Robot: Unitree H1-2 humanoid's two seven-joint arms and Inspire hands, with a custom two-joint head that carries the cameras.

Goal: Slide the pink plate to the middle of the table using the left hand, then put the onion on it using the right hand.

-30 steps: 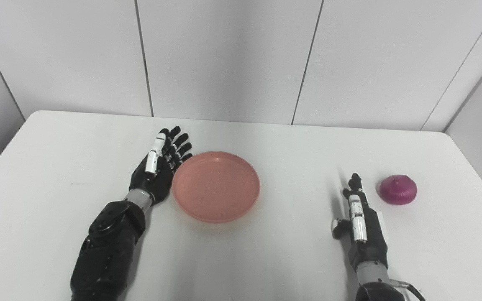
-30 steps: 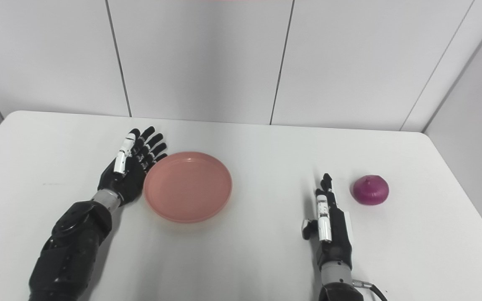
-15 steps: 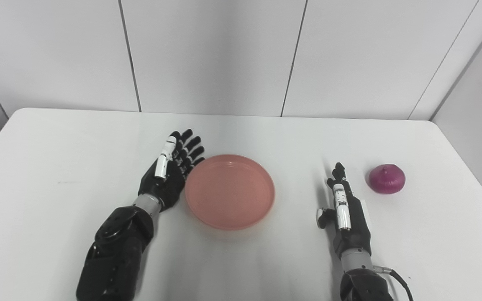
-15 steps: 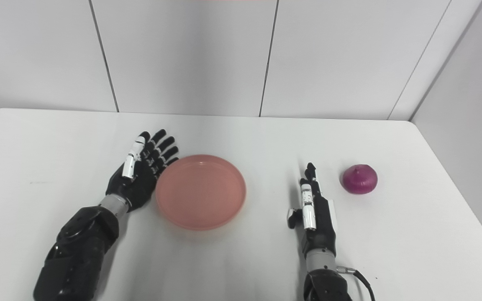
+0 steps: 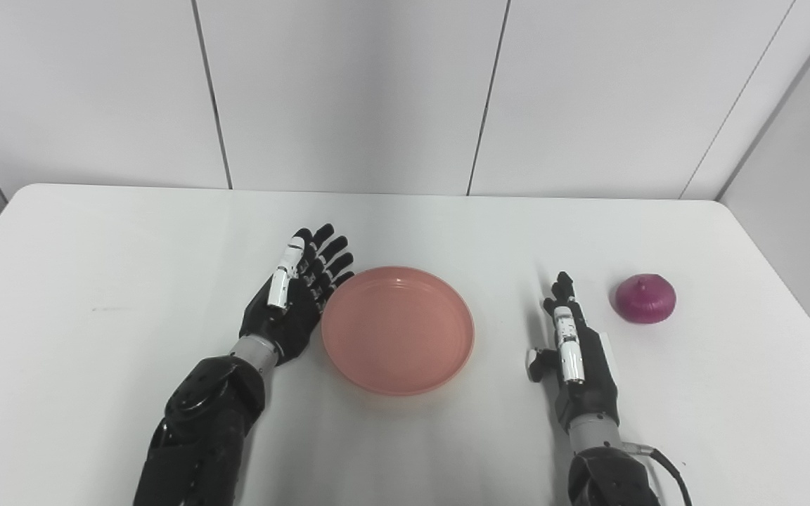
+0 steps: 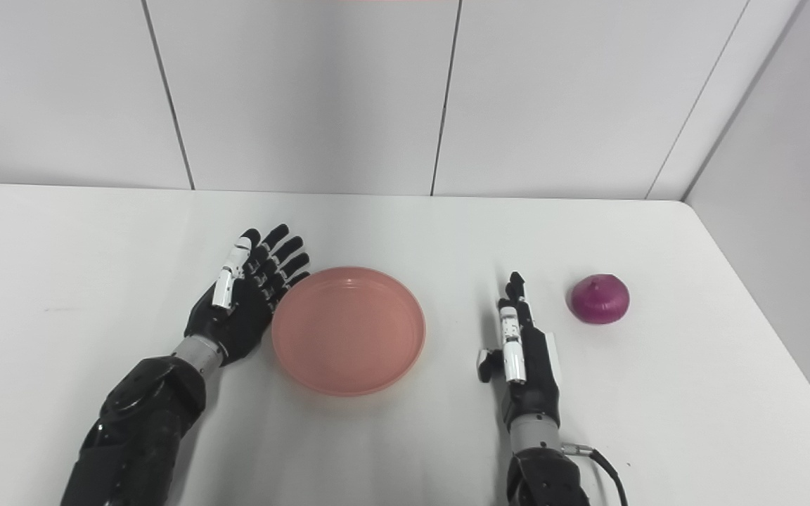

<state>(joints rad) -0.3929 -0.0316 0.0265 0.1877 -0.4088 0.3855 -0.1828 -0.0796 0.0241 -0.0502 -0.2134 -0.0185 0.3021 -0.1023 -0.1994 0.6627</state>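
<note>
Left hand (image 5: pixel 297 299), open with fingers spread, rests against the nine o'clock rim of the pink plate (image 5: pixel 398 329), while the onion (image 5: pixel 645 298) lies at two o'clock from the open, empty right hand (image 5: pixel 574 348).

Pink plate (image 5: pixel 398 329): round, shallow, raised rim, empty, flat on white table (image 5: pixel 95 281), roughly mid-table. Left edge touching or just beside left hand (image 5: pixel 292 306), can't tell which.

Onion (image 5: pixel 645 299): purple-red, squat, little tip pointing up, sitting on table well right of plate, nothing touching it.
</note>
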